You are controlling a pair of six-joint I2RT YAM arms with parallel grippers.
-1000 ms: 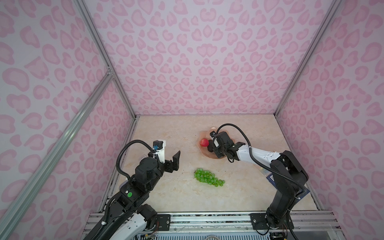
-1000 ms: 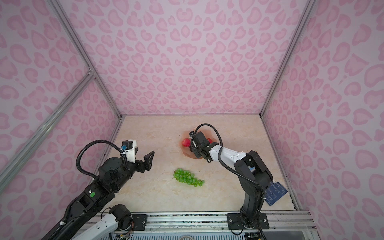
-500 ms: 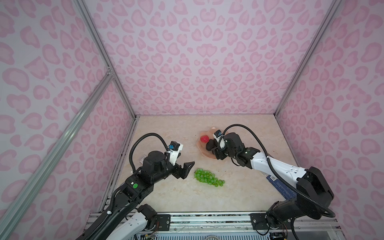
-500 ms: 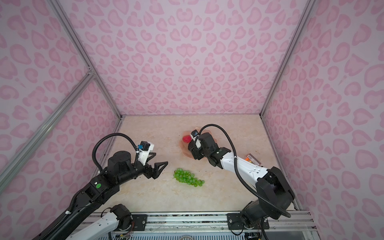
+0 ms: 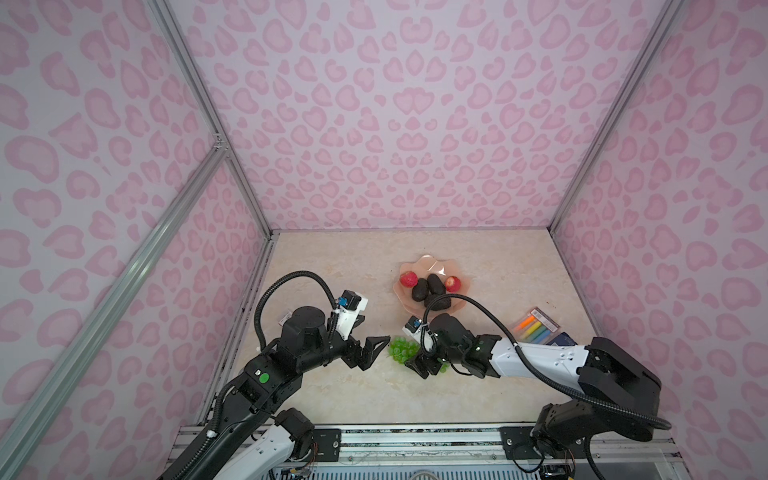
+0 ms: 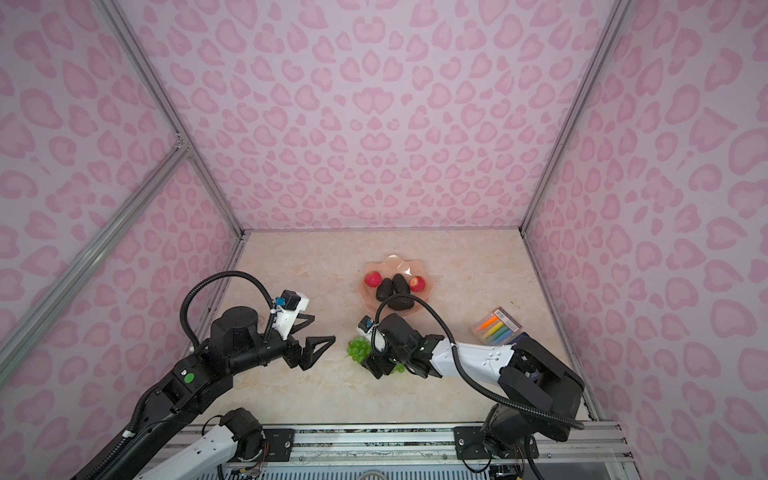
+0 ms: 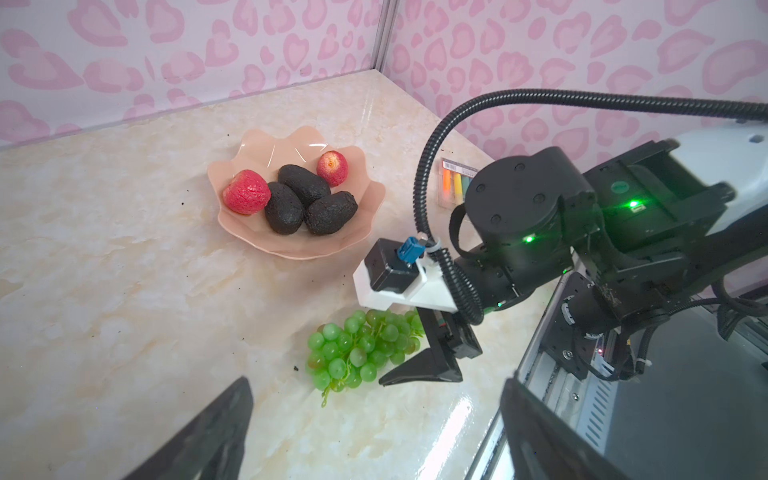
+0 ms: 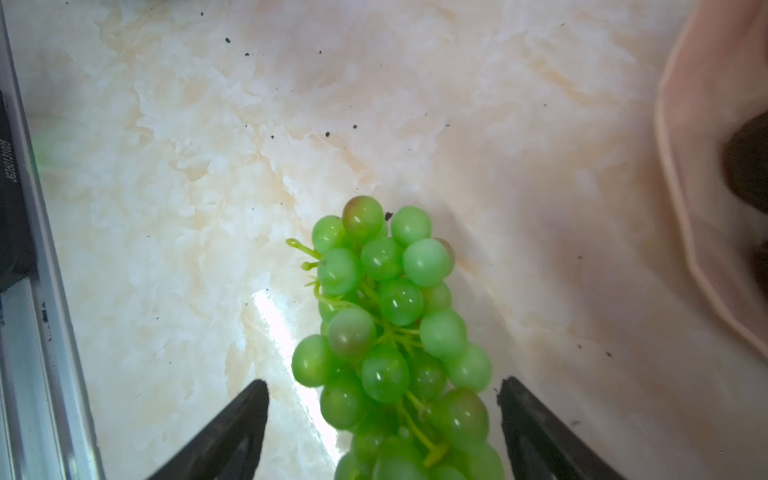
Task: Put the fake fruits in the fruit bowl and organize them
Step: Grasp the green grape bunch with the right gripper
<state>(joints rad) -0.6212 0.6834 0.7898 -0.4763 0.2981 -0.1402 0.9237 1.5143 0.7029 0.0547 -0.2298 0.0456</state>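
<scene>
Change since a second ago: your right jaws have left the fruit bowl (image 5: 424, 262) and pulled back to the grape bunch (image 5: 401, 349). Your left jaws have swung in from the left side toward the same bunch. The bowl, covered by the right arm (image 5: 536, 357) then, is in plain sight now.

Right jaws: wide open, still moving, a little above the grape bunch (image 8: 390, 332). In the right wrist view one of the fingers (image 8: 232, 428) sits on each side of the grapes. There's a clear gap on one side and almost none on the other. Not clamped; contact I can't tell.

Left jaws: wide open, nothing between them. In the left wrist view both fingers (image 7: 208, 436) frame bare table. In both top views the tip sits just beside the bunch's left end, apart from it.

Grape bunch (image 7: 361, 349) lies flat on the table (image 5: 332, 266), out of the bowl, on its near side, between your two arms.

Fruit bowl (image 7: 257, 141) holds five pieces. Three dark avocados (image 7: 303, 185) are packed touching in the middle. The strawberry (image 7: 246, 192) sits against them on the left. The small red-yellow fruit (image 7: 332, 167) is toward the right rim.

A pack of coloured highlighters (image 5: 534, 326) lies right of the bowl, well apart from the fruit.
</scene>
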